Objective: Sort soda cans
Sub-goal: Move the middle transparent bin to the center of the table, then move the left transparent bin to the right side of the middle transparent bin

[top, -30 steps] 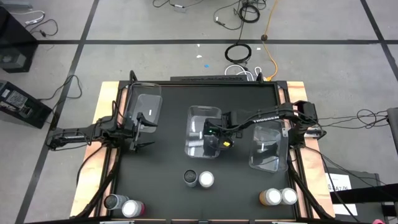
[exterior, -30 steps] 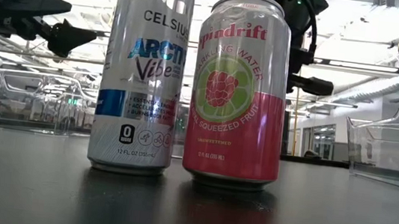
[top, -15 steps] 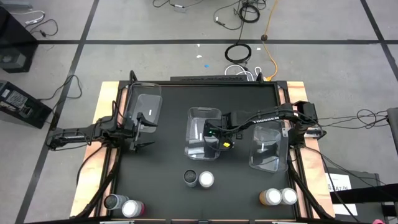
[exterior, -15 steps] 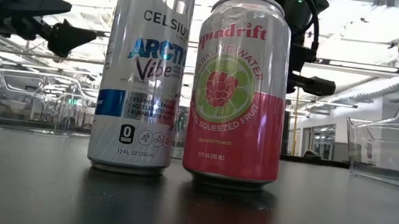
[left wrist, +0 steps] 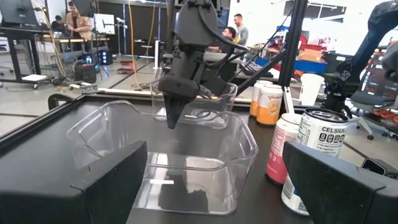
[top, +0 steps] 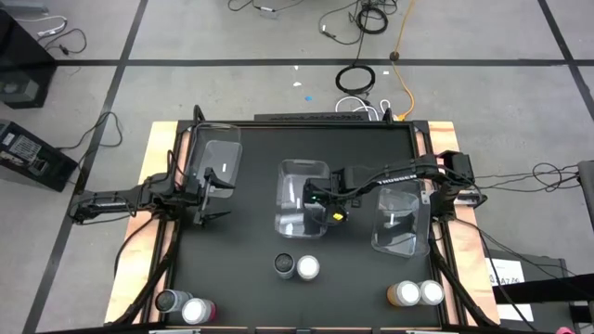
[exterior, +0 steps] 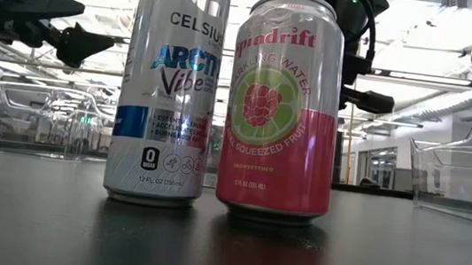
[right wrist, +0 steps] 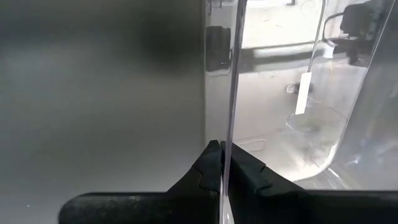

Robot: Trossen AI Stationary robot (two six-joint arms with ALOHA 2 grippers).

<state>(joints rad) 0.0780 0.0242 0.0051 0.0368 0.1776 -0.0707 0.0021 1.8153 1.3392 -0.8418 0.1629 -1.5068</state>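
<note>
Three pairs of soda cans stand upright on the black table. A grey can (top: 284,266) and a pink can (top: 308,268) are at centre, shown close in the low view as a silver Celsius can (exterior: 171,80) and a pink Spindrift can (exterior: 283,111). Another pair (top: 183,306) stands at the near left, and the orange pair (top: 417,294) at the near right. My right gripper (top: 327,206) is shut on the middle clear bin (top: 299,186). My left gripper (top: 215,193) is open, beside the left clear bin (top: 219,160), touching nothing. My right gripper (right wrist: 222,149) pinches the upper edge of the middle bin's right wall (right wrist: 234,93) between its two fingers, one inside the bin and one outside. It comes from above, pointing down (left wrist: 173,118). The bin sits level with its base on the table.
A third clear bin (top: 401,221) rests on the table's right side, under my right arm. The left wrist view shows the pink and silver cans (left wrist: 301,158) beside the middle bin (left wrist: 186,168). Bare black tabletop lies between the bins and the can pairs. People stand far off in the room.
</note>
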